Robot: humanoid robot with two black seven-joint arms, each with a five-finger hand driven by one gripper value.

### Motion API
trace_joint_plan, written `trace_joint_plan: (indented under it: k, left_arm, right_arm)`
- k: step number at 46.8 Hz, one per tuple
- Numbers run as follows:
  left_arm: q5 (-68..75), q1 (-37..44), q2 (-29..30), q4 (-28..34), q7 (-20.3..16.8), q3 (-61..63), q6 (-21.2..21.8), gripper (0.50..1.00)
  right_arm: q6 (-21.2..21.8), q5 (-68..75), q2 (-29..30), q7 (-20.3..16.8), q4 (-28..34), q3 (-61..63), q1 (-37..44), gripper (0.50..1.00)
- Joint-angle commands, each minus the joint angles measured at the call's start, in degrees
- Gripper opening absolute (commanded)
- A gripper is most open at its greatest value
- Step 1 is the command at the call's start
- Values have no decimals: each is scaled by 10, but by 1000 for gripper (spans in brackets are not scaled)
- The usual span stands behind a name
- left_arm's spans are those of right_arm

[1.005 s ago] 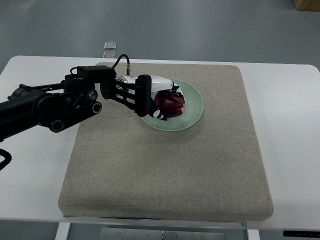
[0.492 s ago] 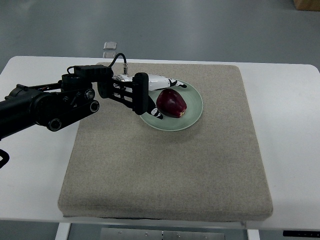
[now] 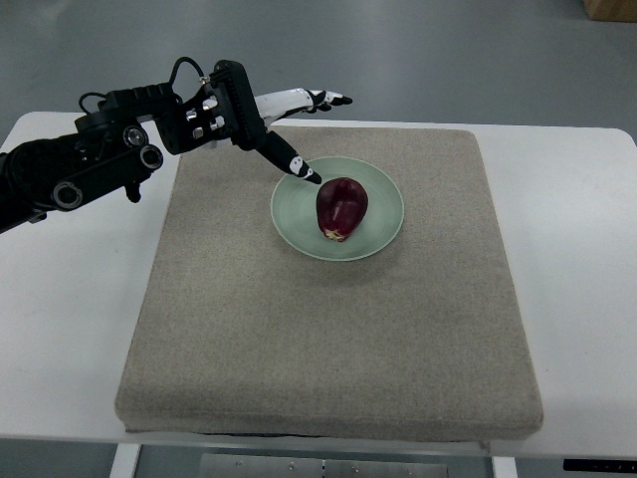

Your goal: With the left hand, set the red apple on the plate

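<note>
A: Where are we with the red apple (image 3: 341,207)?
B: It sits on the green plate (image 3: 384,189), near the middle, on the grey mat (image 3: 328,329)
A: And our left hand (image 3: 267,124)?
B: Fingers spread, holding nothing, raised at the plate's far-left edge. We judge the placing done; only clearing the arm remains

dark red apple (image 3: 342,206), pale green plate (image 3: 383,231), beige mat (image 3: 328,339), white table (image 3: 577,269)
</note>
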Motion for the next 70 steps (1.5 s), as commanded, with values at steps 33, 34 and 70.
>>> trace_joint_plan:
  k: [33,34,70]
  left_arm:
    - [-614,40,85,97,39,-24,-145,999]
    - [-627,44,83,104,45,-29,-156,999]
    - [-779,113,77,146,219,-153,-214,999]
  right_arm:
    - [0,0,0,0,0,0,0,932]
    - [0,0,0,0,0,0,0,930]
    - [2,3,0,0,0,1,0,932]
